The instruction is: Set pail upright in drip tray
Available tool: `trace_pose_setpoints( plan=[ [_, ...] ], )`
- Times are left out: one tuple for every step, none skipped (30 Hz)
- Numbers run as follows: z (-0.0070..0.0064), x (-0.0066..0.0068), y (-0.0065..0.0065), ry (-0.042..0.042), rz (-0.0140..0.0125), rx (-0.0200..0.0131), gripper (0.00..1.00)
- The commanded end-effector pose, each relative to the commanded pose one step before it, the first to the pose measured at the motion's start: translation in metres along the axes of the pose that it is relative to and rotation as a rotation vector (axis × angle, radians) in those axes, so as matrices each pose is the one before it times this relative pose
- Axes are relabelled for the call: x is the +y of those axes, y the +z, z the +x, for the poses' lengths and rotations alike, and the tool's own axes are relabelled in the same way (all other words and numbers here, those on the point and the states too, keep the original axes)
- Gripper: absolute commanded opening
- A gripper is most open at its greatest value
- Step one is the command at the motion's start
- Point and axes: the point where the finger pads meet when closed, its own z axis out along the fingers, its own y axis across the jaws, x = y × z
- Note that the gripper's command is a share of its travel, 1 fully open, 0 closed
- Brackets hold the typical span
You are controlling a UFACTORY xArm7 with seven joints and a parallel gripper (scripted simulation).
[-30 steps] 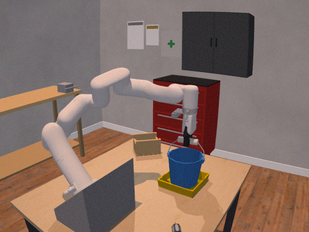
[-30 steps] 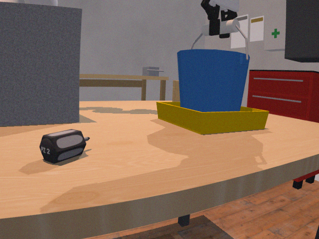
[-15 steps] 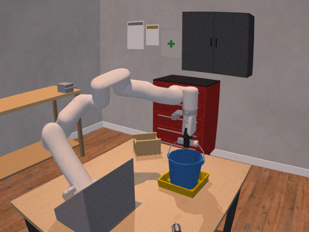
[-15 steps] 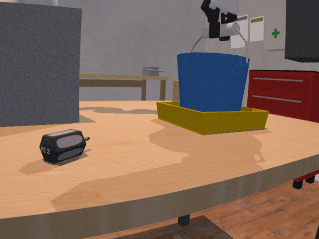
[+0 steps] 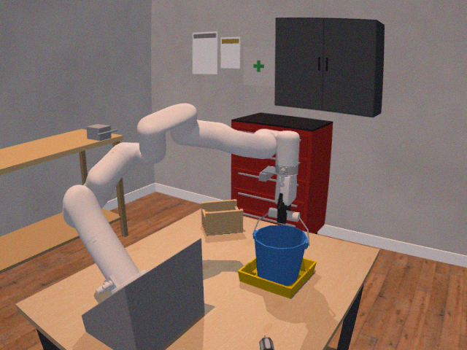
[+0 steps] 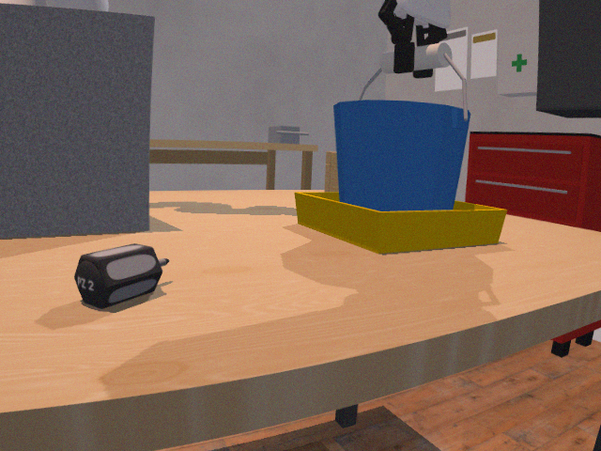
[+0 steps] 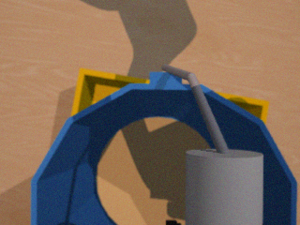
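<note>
Blue pail (image 5: 279,256), upright, right of centre in the top view, its lower part inside the walls of the yellow drip tray (image 5: 263,284) on the wooden table (image 5: 233,320) (whether its base touches the tray floor cannot be told). Gripper (image 5: 281,215), black-fingered, clamped partway closed on the pail's white cylindrical handle grip (image 5: 293,216), wire bail (image 5: 304,226) raised above the rim. Also present: tan wooden crate (image 5: 221,217) behind the tray, grey box (image 5: 150,301) at lower left, black screwdriver handle (image 6: 117,274) marked PZ 2 lying at lower left of the exterior view.
</note>
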Motion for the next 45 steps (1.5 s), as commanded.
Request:
trace_pose_setpoints(
  plan=[
    [-0.00098,0.00064,-0.00302,-0.00039,-0.00333,-0.00476,0.0],
    [0.0,0.0,0.0,0.0,0.0,0.0,0.0],
    [0.0,0.0,0.0,0.0,0.0,0.0,0.0],
    [0.0,0.0,0.0,0.0,0.0,0.0,0.0],
    [0.0,0.0,0.0,0.0,0.0,0.0,0.0],
    [0.0,0.0,0.0,0.0,0.0,0.0,0.0],
    [0.0,0.0,0.0,0.0,0.0,0.0,0.0],
    [0.0,0.0,0.0,0.0,0.0,0.0,0.0],
    [0.0,0.0,0.0,0.0,0.0,0.0,0.0],
    [0.0,0.0,0.0,0.0,0.0,0.0,0.0],
    [0.0,0.0,0.0,0.0,0.0,0.0,1.0],
    [0.0,0.0,0.0,0.0,0.0,0.0,1.0],
    [0.0,0.0,0.0,0.0,0.0,0.0,1.0],
    [0.0,0.0,0.0,0.0,0.0,0.0,1.0],
    [0.0,0.0,0.0,0.0,0.0,0.0,1.0],
    [0.0,0.0,0.0,0.0,0.0,0.0,1.0],
    [0.0,0.0,0.0,0.0,0.0,0.0,1.0],
    [0.0,0.0,0.0,0.0,0.0,0.0,1.0],
    [0.0,0.0,0.0,0.0,0.0,0.0,1.0],
    [0.0,0.0,0.0,0.0,0.0,0.0,1.0],
    [0.0,0.0,0.0,0.0,0.0,0.0,1.0],
    [0.0,0.0,0.0,0.0,0.0,0.0,1.0],
    [0.0,0.0,0.0,0.0,0.0,0.0,1.0],
    [0.0,0.0,0.0,0.0,0.0,0.0,1.0],
    [0.0,0.0,0.0,0.0,0.0,0.0,1.0],
    [0.0,0.0,0.0,0.0,0.0,0.0,1.0],
    [0.0,0.0,0.0,0.0,0.0,0.0,1.0],
    [0.0,0.0,0.0,0.0,0.0,0.0,1.0],
    [0.0,0.0,0.0,0.0,0.0,0.0,1.0],
    [0.0,0.0,0.0,0.0,0.0,0.0,1.0],
    [0.0,0.0,0.0,0.0,0.0,0.0,1.0],
    [0.0,0.0,0.0,0.0,0.0,0.0,1.0],
    [0.0,0.0,0.0,0.0,0.0,0.0,1.0],
    [0.0,0.0,0.0,0.0,0.0,0.0,1.0],
    [0.0,0.0,0.0,0.0,0.0,0.0,1.0],
    [0.0,0.0,0.0,0.0,0.0,0.0,1.0],
    [0.0,0.0,0.0,0.0,0.0,0.0,1.0],
    [0.0,0.0,0.0,0.0,0.0,0.0,1.0],
    [0.0,0.0,0.0,0.0,0.0,0.0,1.0],
    [0.0,0.0,0.0,0.0,0.0,0.0,1.0],
    [0.0,0.0,0.0,0.0,0.0,0.0,1.0],
    [0.0,0.0,0.0,0.0,0.0,0.0,1.0],
    [0.0,0.0,0.0,0.0,0.0,0.0,1.0],
    [0.0,0.0,0.0,0.0,0.0,0.0,1.0],
    [0.0,0.0,0.0,0.0,0.0,0.0,1.0]
  ],
)
